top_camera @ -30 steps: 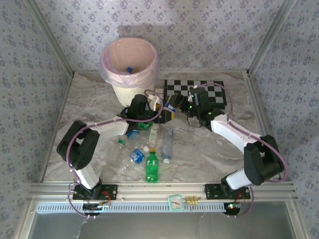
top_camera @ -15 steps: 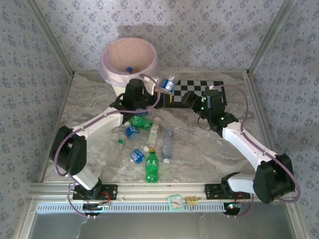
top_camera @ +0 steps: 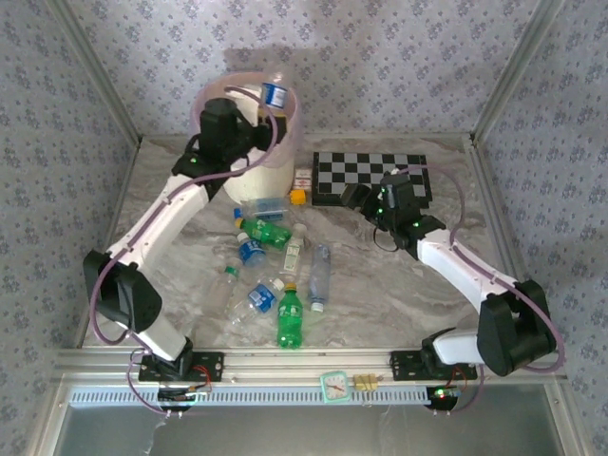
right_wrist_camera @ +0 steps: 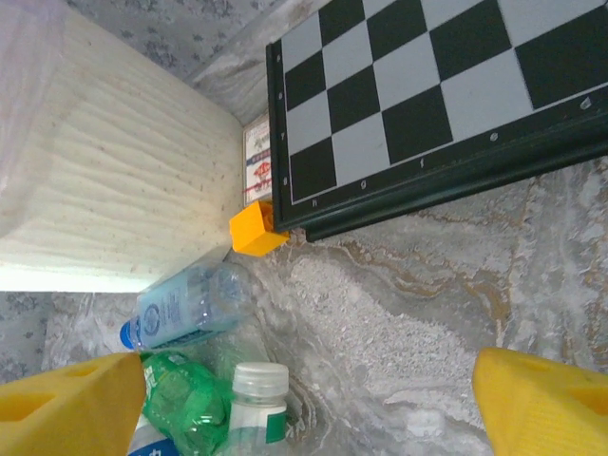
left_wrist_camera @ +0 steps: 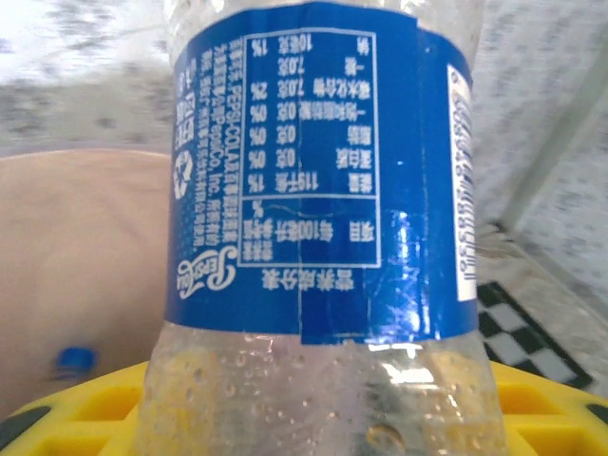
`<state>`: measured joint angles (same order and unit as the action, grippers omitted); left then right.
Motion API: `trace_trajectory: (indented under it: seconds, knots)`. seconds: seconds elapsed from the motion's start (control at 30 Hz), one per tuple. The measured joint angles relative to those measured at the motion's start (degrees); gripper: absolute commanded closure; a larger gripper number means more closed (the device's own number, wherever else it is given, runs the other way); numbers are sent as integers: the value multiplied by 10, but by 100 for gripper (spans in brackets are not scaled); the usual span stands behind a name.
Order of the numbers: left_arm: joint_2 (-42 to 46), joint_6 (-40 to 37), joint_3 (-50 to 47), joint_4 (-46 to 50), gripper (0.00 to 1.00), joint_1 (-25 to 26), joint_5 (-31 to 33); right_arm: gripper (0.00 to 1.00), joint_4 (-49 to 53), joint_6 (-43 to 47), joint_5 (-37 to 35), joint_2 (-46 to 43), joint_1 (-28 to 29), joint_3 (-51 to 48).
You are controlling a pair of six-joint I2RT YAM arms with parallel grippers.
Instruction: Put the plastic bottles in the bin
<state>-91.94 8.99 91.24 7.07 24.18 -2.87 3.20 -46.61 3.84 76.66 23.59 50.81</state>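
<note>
Since the earlier frames, the left arm has been swung up from the table (top_camera: pixel 408 285), and the clear blue-labelled bottle (top_camera: pixel 275 95) is now carried above the bin (top_camera: pixel 264 179). That bottle (left_wrist_camera: pixel 313 237) is gripped by the left jaws, which are about half open around it. Below them, the pink-lined inside of the bin (left_wrist_camera: pixel 66 256) is seen, with a blue cap (left_wrist_camera: pixel 74 361) lying in it.

The right jaws are spread wide, with nothing held between their yellow pads (right_wrist_camera: pixel 66 399). Just ahead of them lie a chessboard (right_wrist_camera: pixel 427 85), a yellow cube (right_wrist_camera: pixel 256 230) and a red-white box (right_wrist_camera: pixel 256 157) touching the bin's wall. The other bottles (top_camera: pixel 275 275) are scattered on the grey marbled table, well below the left jaws. The table is enclosed by patterned wallpaper (top_camera: pixel 380 57), and its near edge is bounded by an aluminium rail (top_camera: pixel 313 363).
</note>
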Motion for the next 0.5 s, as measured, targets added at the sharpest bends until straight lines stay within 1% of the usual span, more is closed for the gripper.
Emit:
trace_trajectory:
  seconds: [0.2,0.3,0.37,0.5]
  knots:
    - [-4,0,2,40,50,-49,24,8,-7,2,12,11,7,0]
    - [-16,-1,14,60,48,-65,30,5,-15,2,18,14,8,0]
    - [-27,-2,25,72,47,-70,34,0,-18,5,21,15,9,0]
    - [-52,-4,45,98,41,-72,36,0,-22,10,28,15,14,0]
